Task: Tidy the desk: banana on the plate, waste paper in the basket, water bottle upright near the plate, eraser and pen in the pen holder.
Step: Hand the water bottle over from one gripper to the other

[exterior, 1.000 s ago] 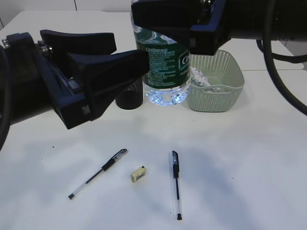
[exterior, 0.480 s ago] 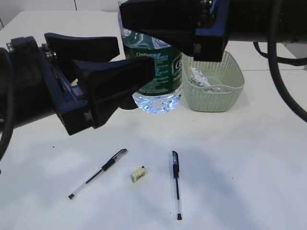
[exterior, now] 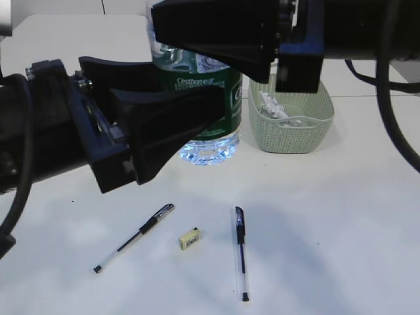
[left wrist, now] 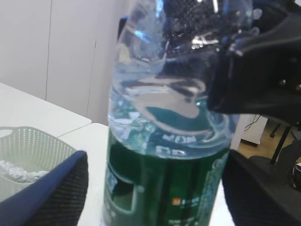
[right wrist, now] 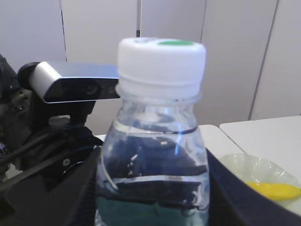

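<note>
Clear ribbed plastic water bottle (exterior: 200,98) with green label, upright between right gripper's (right wrist: 150,188) black fingers closed on its shoulder, left gripper's (left wrist: 153,188) textured pads spread wide beside its label.

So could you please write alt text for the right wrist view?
A clear plastic water bottle with a white cap fills the frame, standing upright between the right claw's dark fingers. Behind it on the white table lies a yellow banana on a pale plate.
</note>
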`<act>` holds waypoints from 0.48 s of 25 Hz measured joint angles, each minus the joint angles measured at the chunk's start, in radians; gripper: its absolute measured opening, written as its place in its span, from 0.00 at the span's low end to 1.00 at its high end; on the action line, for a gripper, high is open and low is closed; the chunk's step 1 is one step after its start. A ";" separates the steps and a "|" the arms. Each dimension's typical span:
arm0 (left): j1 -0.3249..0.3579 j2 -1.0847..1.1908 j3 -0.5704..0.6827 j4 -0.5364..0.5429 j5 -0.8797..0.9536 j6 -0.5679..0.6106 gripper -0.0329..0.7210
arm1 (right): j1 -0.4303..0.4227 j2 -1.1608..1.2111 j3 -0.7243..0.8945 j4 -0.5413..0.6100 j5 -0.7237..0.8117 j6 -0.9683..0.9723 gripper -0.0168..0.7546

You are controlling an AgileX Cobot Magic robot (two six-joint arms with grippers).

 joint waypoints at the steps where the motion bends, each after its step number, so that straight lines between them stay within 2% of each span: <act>1: 0.000 0.000 0.000 0.004 -0.002 -0.002 0.88 | 0.000 0.000 0.000 0.000 0.006 0.000 0.52; 12: -0.002 0.000 0.000 0.033 -0.025 -0.004 0.84 | 0.003 0.000 0.000 -0.008 0.050 0.020 0.52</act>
